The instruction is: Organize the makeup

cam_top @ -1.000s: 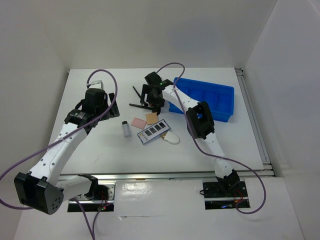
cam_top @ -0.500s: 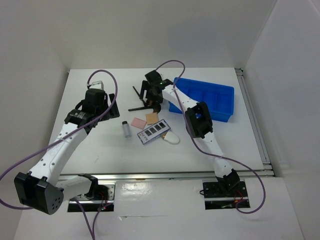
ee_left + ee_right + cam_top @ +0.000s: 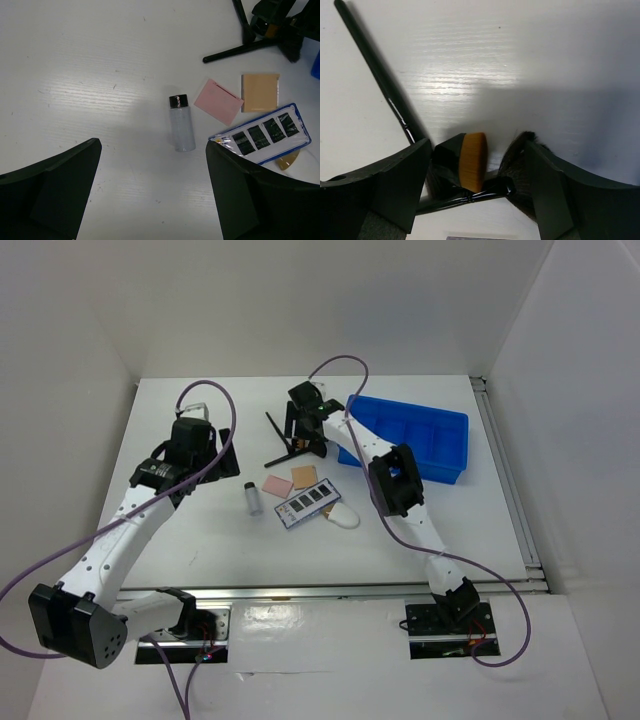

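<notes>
My right gripper (image 3: 304, 432) is open at the back of the table, its jaws straddling the heads of the two black-handled brushes. In the right wrist view (image 3: 477, 167) an orange-bristled brush head (image 3: 472, 161) and a dark fluffy brush head (image 3: 519, 150) lie between the fingers. One handle (image 3: 272, 426) points away, the other (image 3: 282, 456) left. The tan pad (image 3: 304, 476), pink pad (image 3: 277, 485), clear vial (image 3: 252, 498), dark palette (image 3: 305, 502) and white sponge (image 3: 343, 518) lie on the table. My left gripper (image 3: 205, 448) is open and empty, left of the vial (image 3: 181, 125).
The blue compartmented tray (image 3: 452, 445) stands at the back right, just right of my right gripper. White walls close the table at the back and on both sides. A rail runs along the table's right edge (image 3: 505, 480).
The free end of the left-pointing brush handle has swung toward the near side, and my right gripper has shifted slightly toward the back. The left arm has barely moved.
</notes>
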`<action>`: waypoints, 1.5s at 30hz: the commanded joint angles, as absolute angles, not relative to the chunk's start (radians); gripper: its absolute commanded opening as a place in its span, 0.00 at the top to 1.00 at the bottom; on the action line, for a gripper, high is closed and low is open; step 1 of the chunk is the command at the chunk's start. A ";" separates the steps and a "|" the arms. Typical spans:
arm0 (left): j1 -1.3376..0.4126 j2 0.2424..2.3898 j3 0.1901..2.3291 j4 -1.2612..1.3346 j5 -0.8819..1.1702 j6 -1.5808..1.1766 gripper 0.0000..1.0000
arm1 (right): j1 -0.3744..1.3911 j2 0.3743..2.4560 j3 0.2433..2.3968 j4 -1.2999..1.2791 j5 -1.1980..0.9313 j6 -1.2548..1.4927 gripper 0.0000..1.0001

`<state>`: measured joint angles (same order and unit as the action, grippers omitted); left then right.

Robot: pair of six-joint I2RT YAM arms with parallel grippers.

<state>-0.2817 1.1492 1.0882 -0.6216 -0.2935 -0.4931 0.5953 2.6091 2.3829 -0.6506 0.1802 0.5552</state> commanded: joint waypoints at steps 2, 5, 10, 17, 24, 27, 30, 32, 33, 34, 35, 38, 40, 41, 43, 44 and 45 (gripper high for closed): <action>-0.291 1.150 1.095 -0.614 -0.279 -0.468 0.00 | 0.626 2.629 2.388 -0.676 0.304 0.500 0.18; -0.291 1.150 1.095 -0.614 -0.279 -0.468 0.00 | 0.635 2.638 2.388 -0.676 0.304 0.491 0.23; -0.291 1.160 1.086 -0.614 -0.270 -0.477 0.00 | 0.663 2.638 2.388 -0.657 0.318 0.457 0.25; -0.291 1.160 1.086 -0.614 -0.270 -0.477 0.00 | 0.683 2.638 2.398 -0.626 0.336 0.428 0.41; -0.291 1.160 1.077 -0.614 -0.270 -0.477 0.00 | 0.692 2.666 2.445 -0.637 0.391 0.396 0.33; -0.291 1.169 1.077 -0.614 -0.270 -0.477 0.00 | 0.692 2.642 2.422 -0.637 0.402 0.396 0.23; -0.291 1.169 1.077 -0.614 -0.270 -0.477 0.00 | 0.692 2.613 2.413 -0.624 0.413 0.396 0.23; -0.291 1.178 1.077 -0.614 -0.270 -0.477 0.00 | 0.692 2.585 2.392 -0.603 0.413 0.396 0.25; -0.291 1.178 1.077 -0.614 -0.270 -0.477 0.00 | 0.701 2.585 2.391 -0.589 0.413 0.396 0.26; -0.291 1.178 1.077 -0.614 -0.270 -0.468 0.00 | 0.701 2.576 2.391 -0.589 0.425 0.382 0.27; -0.291 1.187 1.077 -0.614 -0.270 -0.468 0.00 | 0.701 2.576 2.391 -0.575 0.425 0.373 0.27; -0.291 1.187 1.086 -0.614 -0.270 -0.468 0.00 | 0.701 2.576 2.411 -0.566 0.425 0.354 0.35; -0.291 1.187 1.086 -0.614 -0.270 -0.468 0.00 | 0.701 2.597 2.445 -0.566 0.425 0.354 0.35; -0.291 1.187 1.086 -0.614 -0.270 -0.468 0.00 | 0.701 2.612 2.454 -0.566 0.425 0.354 0.35; -0.291 1.187 1.086 -0.614 -0.261 -0.468 0.00 | 0.701 2.623 2.465 -0.566 0.416 0.345 0.35; -0.291 1.196 1.086 -0.614 -0.261 -0.468 0.00 | 0.701 2.623 2.465 -0.566 0.416 0.345 0.35; -0.291 1.197 1.086 -0.614 -0.261 -0.468 0.00 | 0.701 2.623 2.465 -0.566 0.416 0.345 0.35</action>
